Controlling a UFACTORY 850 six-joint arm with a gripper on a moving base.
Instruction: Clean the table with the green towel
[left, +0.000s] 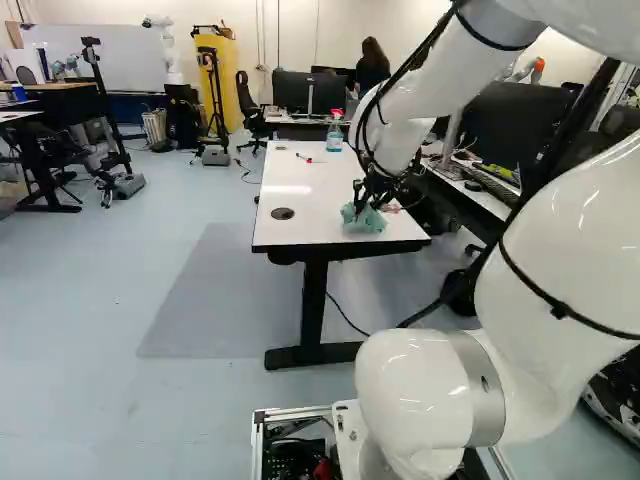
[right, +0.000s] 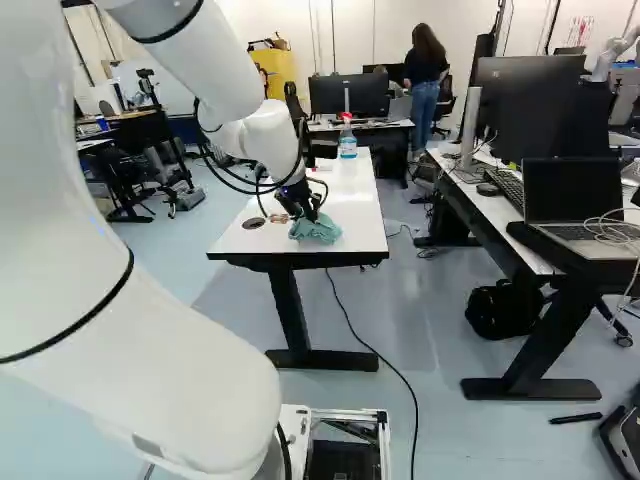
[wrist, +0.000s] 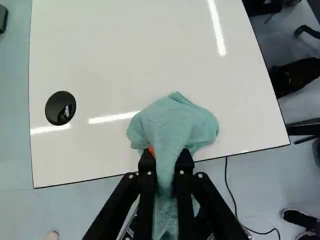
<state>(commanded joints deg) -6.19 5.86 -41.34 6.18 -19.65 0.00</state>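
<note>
We saw the fingers (wrist: 185, 162) pinching the green towel (wrist: 175, 120) from two sides, its folds bunched on the surface (wrist: 125, 60) near the edge, presumably so that cloth alone would do the rubbing.

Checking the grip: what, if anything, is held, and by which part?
The towel, by its bunched middle, in the pincer; cloth shows ahead of and behind it.

No legible text, number or sign in any of the three views. Spray bottle (right: 348, 142) on the white table (right: 358, 184): any print too small to read. Small red marks (right: 583, 28) on the far wall (right: 530, 32), at the right of the right base view: likewise unreadable.
</note>
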